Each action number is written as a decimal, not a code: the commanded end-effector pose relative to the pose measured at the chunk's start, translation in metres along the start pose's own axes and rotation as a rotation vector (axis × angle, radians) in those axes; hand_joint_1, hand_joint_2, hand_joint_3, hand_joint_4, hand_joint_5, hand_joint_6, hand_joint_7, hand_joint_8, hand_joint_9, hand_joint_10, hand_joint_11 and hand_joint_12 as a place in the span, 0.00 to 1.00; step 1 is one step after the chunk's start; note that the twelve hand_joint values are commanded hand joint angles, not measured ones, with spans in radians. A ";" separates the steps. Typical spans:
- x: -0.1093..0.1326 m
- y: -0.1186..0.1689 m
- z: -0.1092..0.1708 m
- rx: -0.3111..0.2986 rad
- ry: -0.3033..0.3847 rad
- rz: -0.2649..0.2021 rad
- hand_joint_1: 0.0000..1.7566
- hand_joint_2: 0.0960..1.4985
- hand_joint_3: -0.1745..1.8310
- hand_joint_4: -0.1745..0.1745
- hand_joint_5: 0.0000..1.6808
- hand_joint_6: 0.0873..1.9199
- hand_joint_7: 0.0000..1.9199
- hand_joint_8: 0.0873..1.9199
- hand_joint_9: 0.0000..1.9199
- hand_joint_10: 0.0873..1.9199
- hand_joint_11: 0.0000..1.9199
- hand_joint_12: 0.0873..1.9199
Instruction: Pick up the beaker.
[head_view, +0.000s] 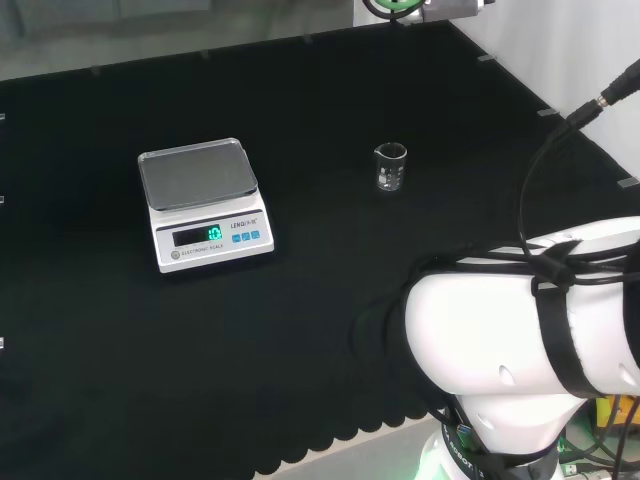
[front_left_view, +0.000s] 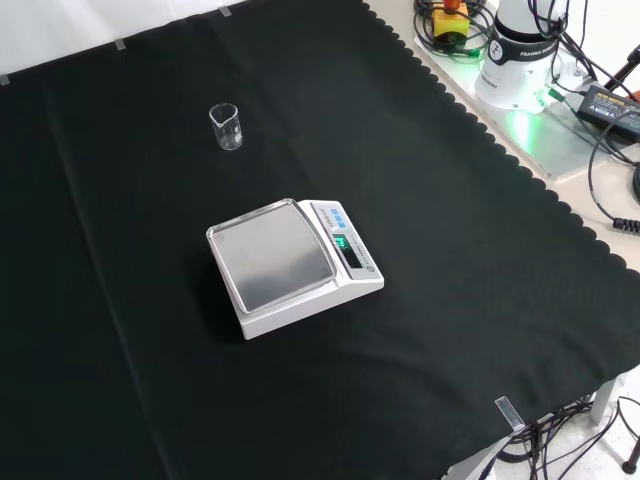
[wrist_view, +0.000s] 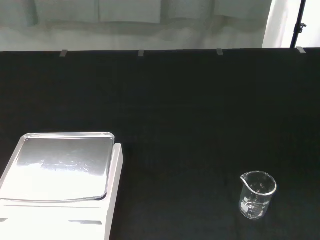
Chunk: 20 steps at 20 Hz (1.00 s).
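A small clear glass beaker (head_view: 390, 167) stands upright and alone on the black cloth, right of centre in the head view. In the front view the beaker (front_left_view: 227, 127) is at the upper left, beyond the scale. The wrist view looks across the cloth at the beaker (wrist_view: 257, 195) from a distance, with its spout towards the scale. It looks empty.
A white digital scale (head_view: 200, 203) with a bare steel pan sits left of the beaker in the head view, also seen as the scale (front_left_view: 290, 262) and the scale (wrist_view: 60, 185). The arm's white link (head_view: 520, 330) fills the lower right. Cables and the arm's base (front_left_view: 525, 50) lie off the cloth's edge.
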<state>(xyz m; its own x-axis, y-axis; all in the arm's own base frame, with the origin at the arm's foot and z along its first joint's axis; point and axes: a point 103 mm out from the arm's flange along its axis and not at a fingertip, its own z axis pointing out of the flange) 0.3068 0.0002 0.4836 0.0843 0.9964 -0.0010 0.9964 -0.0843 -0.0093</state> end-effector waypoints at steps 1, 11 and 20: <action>-0.010 0.001 0.002 -0.008 -0.001 -0.001 0.21 0.43 0.15 0.44 0.08 0.10 0.03 0.27 0.02 0.21 0.04 0.76; -0.019 0.028 0.026 0.014 0.073 -0.008 0.19 0.44 0.12 0.46 0.10 0.00 0.00 0.23 0.00 0.18 0.00 0.79; -0.179 0.064 0.083 0.058 0.138 0.010 0.20 0.42 0.10 0.39 0.11 0.00 0.00 0.30 0.00 0.33 0.03 0.82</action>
<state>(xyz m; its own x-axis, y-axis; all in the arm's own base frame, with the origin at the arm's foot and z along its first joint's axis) 0.3364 -0.0256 0.4592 0.0641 0.9975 0.0301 0.9978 -0.0635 -0.0209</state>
